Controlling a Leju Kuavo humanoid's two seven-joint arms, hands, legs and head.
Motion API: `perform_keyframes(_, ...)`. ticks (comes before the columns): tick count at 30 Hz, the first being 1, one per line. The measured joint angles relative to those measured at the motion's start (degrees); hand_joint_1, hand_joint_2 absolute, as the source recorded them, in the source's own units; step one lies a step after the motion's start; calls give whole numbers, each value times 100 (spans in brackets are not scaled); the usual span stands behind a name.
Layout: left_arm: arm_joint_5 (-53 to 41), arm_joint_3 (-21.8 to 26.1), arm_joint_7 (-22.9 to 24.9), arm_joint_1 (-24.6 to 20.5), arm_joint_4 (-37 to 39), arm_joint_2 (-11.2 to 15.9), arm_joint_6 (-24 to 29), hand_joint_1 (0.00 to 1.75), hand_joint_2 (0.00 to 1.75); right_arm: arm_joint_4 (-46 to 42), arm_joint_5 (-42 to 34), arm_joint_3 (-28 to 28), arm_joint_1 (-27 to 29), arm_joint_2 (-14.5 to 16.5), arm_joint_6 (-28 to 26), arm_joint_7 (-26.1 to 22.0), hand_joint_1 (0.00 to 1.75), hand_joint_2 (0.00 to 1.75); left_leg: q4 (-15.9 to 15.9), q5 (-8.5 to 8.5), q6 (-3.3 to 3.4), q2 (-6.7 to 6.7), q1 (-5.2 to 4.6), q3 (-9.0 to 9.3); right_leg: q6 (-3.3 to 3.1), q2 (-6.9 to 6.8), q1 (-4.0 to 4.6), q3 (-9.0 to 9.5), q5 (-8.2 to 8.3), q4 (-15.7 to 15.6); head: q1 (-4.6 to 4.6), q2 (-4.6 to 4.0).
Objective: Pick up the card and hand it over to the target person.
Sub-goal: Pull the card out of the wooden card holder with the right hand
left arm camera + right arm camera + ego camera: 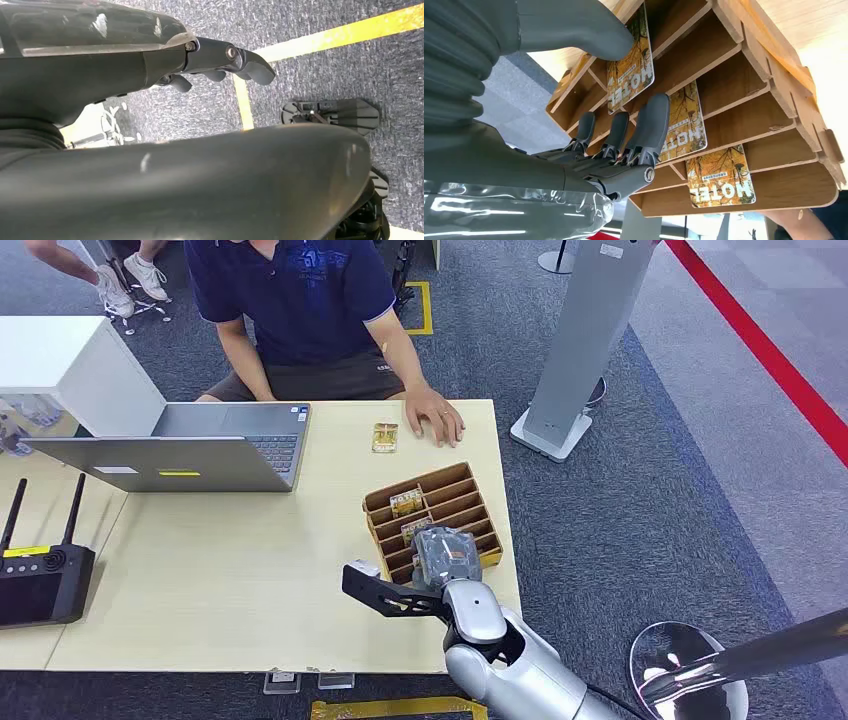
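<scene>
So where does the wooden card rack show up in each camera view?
Head view: rack on the table's right side, partly under the right hand.
Left wrist view: not in it.
Right wrist view: rack spans the picture, beyond the right hand's fingers.
Shared landmark: the yellow card in a slot nearer the person.

Card rack [470, 502] on table [230, 570] right part; laptop [200, 447] left; loose card [384, 437] behind rack.
</scene>
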Motion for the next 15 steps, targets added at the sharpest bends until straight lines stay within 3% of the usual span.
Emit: perform_keyframes(15,5,6,10,1,4,-54,12,0,0,-20,2,-38,51,-65,25,14,87,175,-3,1,2,1,0,2,1,1,0,2,2,-4,0,0)
